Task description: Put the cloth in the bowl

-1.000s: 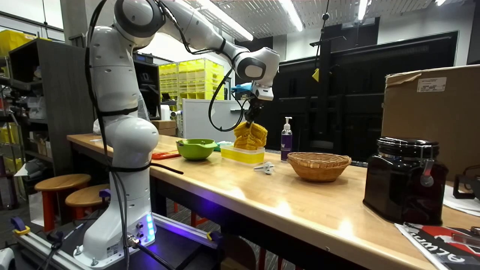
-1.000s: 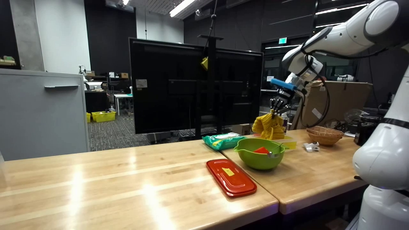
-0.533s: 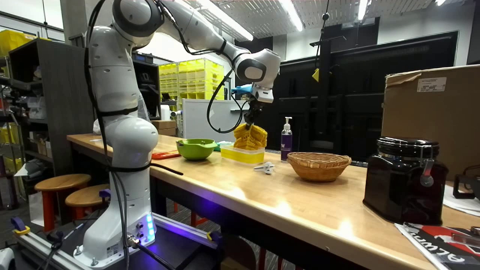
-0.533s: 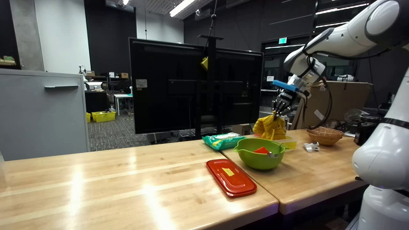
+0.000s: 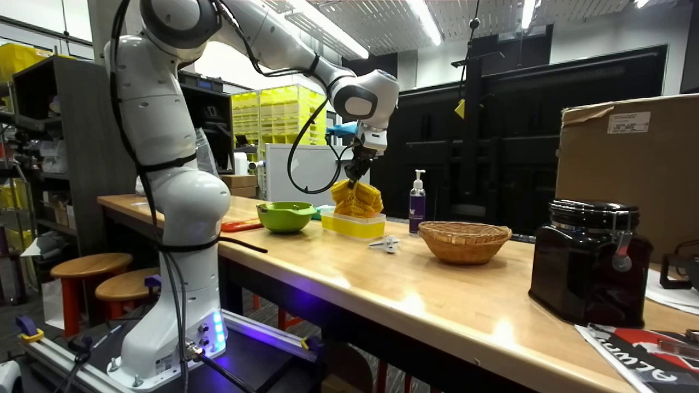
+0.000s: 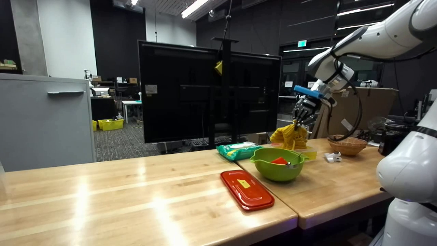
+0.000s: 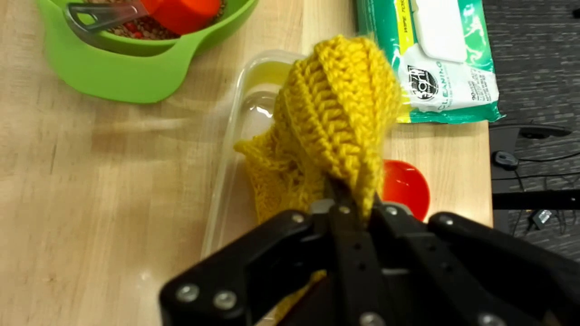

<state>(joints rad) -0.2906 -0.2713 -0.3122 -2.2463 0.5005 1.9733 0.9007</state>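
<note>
1. The gripper (image 7: 351, 206) pinches the cloth (image 7: 337, 104) over the tub (image 5: 352, 228), toward the far bench edge (image 7: 483, 154); drooping folds could snag the tub's rim.
2. The scoop (image 7: 186, 14) in the bowl (image 7: 122, 74) could block settling.

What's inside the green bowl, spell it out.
Inside the green bowl, the wrist view shows a red scoop with a grey handle, small brown bits and a few red ones. Anything under the scoop or bits is hidden; that view's edge cuts off the rest.
</note>
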